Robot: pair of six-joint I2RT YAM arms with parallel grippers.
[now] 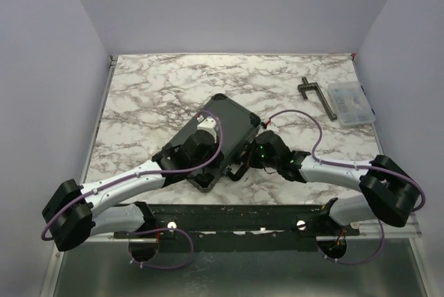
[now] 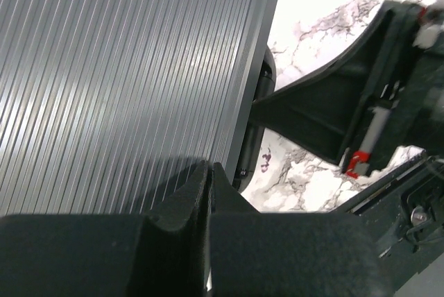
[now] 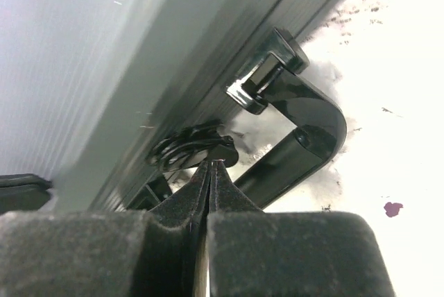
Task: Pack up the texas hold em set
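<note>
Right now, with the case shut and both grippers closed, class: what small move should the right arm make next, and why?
Probably push the right gripper forward to press the latch against the case: its shut tips sit at the latch beside the handle, while the left gripper sits at the lid.

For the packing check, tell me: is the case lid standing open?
No, the case lies shut, its lid down flat with no lining showing.

Blk ribbed case (image 1: 232, 120), marble table (image 1: 159, 89) (grey-veined).
</note>
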